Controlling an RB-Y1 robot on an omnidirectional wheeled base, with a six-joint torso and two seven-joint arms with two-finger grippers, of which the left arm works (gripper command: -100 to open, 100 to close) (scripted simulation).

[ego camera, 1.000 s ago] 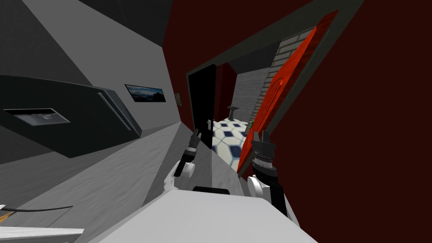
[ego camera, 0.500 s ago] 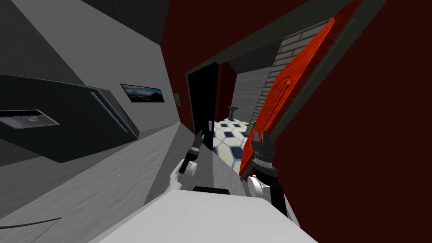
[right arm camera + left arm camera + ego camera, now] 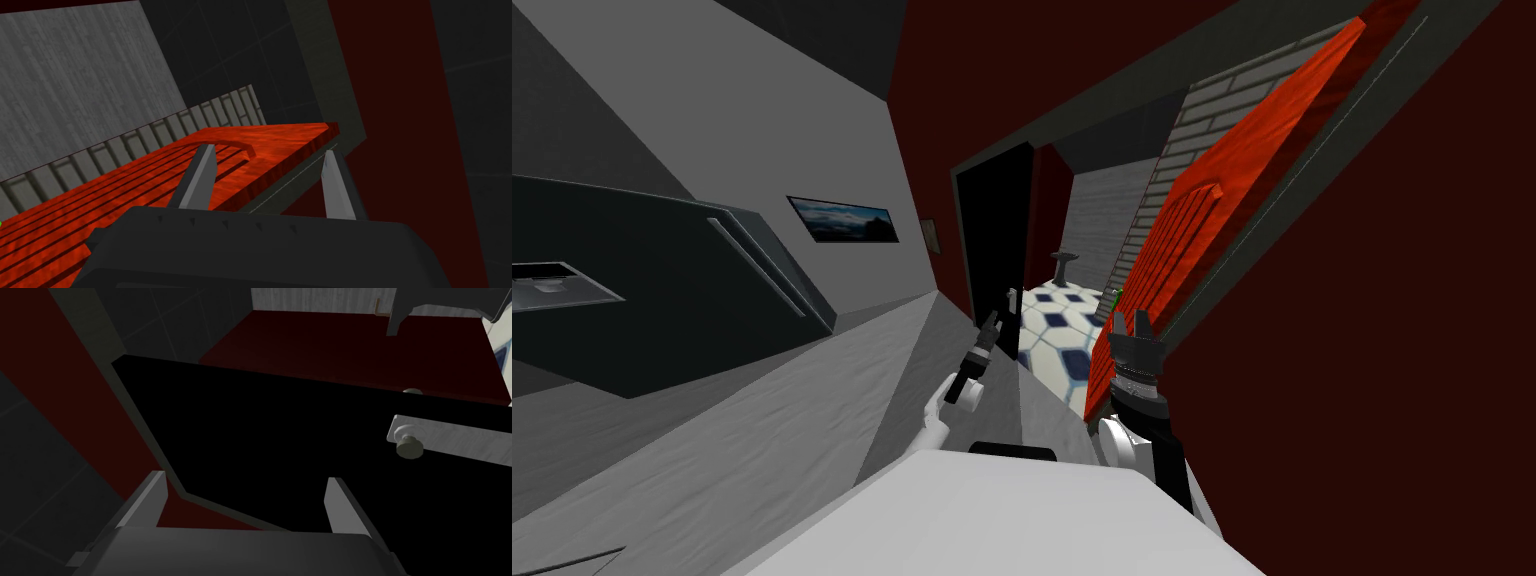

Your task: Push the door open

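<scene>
A red panelled door (image 3: 1202, 230) stands swung inward along the right side of a dark-framed doorway. My right gripper (image 3: 1130, 320) is open at the door's lower near edge. In the right wrist view the fingers (image 3: 270, 155) straddle the red door's (image 3: 150, 170) edge without pressing it. On the doorway's left is a flat black panel (image 3: 997, 230) with a grey plate and a round knob (image 3: 1011, 296). My left gripper (image 3: 992, 322) is open just short of it. The left wrist view has the knob (image 3: 409, 447) off to one side of the open fingers (image 3: 246, 480), on the black panel (image 3: 280, 438).
Beyond the doorway lies a white and blue tiled floor (image 3: 1057, 330) with a small pedestal (image 3: 1063, 265) at the back. A dark red wall (image 3: 1362, 350) runs close on my right. A long dark cabinet (image 3: 662, 290) and a framed picture (image 3: 842, 220) line the left.
The whole view has shifted as I moved nearer the doorway. My left gripper has reached forward toward the black panel and its knob. The right gripper holds its place by the red door.
</scene>
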